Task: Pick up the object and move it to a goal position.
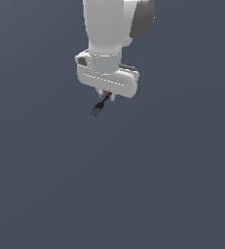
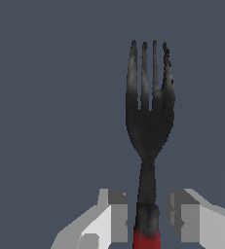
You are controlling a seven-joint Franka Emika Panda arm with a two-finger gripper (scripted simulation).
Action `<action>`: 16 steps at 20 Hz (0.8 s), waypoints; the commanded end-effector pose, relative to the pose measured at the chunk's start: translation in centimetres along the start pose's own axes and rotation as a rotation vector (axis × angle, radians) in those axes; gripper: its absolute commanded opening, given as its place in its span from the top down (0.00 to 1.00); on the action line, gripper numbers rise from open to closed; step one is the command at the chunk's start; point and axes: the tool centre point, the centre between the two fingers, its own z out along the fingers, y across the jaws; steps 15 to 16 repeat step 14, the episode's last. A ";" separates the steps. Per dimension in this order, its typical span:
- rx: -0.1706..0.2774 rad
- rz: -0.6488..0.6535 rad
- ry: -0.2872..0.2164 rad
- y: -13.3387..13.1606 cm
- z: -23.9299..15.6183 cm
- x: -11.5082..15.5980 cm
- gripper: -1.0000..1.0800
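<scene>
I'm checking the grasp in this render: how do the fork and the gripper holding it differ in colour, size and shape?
Colour: the fork is black at the prongs and red at the handle; the gripper is white and grey.
Size: in the exterior view the fork is tiny beside the bulky gripper.
Shape: the fork is thin and pronged; the gripper's fingers are blocky.
Shared: the fork's handle sits between the fingers.
</scene>
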 end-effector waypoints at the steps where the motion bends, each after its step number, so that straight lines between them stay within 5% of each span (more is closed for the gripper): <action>1: -0.001 0.000 -0.001 -0.2 -2.0 -0.8 1.00; 16: 0.000 -0.001 -0.002 -0.8 -6.5 -2.4 1.00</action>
